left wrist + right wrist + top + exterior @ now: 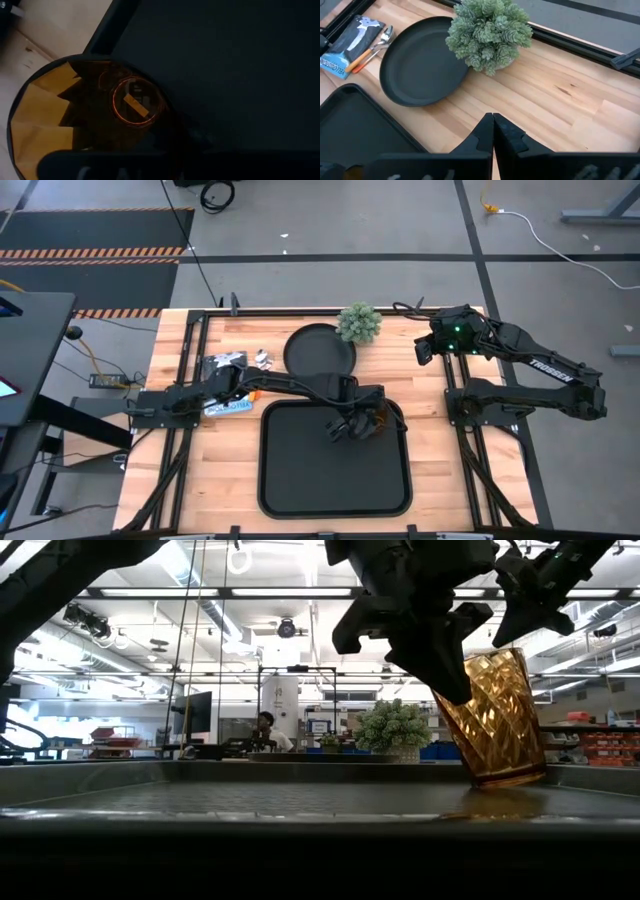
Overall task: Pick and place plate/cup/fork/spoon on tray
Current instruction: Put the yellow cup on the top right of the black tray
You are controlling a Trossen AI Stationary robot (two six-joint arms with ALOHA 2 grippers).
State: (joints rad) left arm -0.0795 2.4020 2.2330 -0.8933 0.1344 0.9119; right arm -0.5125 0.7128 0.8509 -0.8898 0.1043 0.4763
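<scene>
The amber cup (495,720) stands tilted at the far right corner of the black tray (330,480). My left gripper (350,425) reaches over the tray and is shut on the cup; its wrist view looks down into the cup's mouth (95,115). The round black plate (320,350) lies flat on the wood beyond the tray. The orange-handled fork and spoon (370,50) lie side by side, their handles on a blue packet (342,50). My right gripper (493,132) is shut and empty, hovering at the table's far right (422,350). My left gripper holds the cup at its rim (450,675), coming from above with the fingers (435,650) slanting down. The gripper's body hides whether one finger is inside. The cup hangs tilted, top toward the gripper; its base (505,780) is at the tray floor, whether touching I cannot tell.
A small green bushy plant (358,323) stands at the plate's far right edge. The tray's raised rim (107,30) runs close by the cup. Black frame rails run along the table's edges. People and shelves show in the room behind.
</scene>
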